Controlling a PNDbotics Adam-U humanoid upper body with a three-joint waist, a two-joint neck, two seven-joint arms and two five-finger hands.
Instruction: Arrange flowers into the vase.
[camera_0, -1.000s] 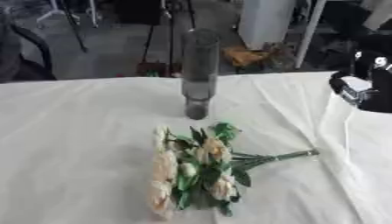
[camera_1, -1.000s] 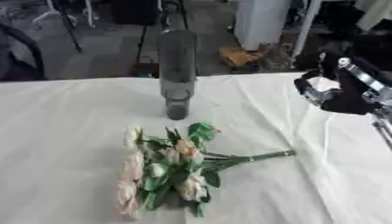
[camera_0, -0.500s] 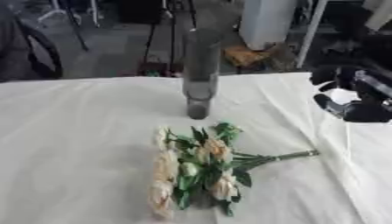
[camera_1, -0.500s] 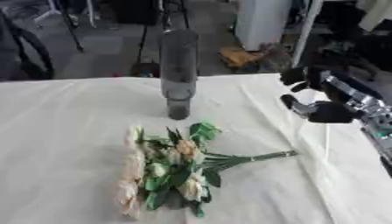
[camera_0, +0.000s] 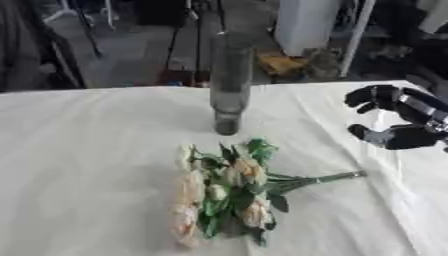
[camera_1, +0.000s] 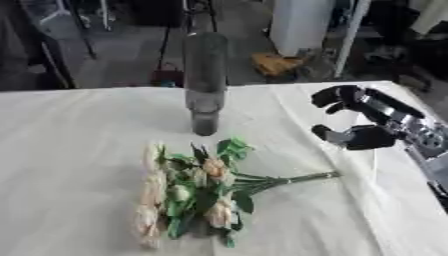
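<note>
A bunch of cream and peach flowers (camera_1: 192, 192) with green leaves lies flat on the white cloth, its stems (camera_1: 302, 177) pointing right. Behind it stands a tall, narrow grey vase (camera_1: 205, 82), upright and holding nothing that I can see. My right hand (camera_1: 360, 120) hovers over the cloth to the right of the vase and above the stem ends, black fingers and thumb spread in a wide C, holding nothing. My left hand is in no view.
The white cloth (camera_1: 79, 150) covers the whole table and is wrinkled on the right. Beyond the far edge stand stands, a white column (camera_1: 302, 20) and floor clutter.
My right hand has moved in from the right edge, leftward and down toward the stem ends. The flowers and the vase have stayed where they were.
</note>
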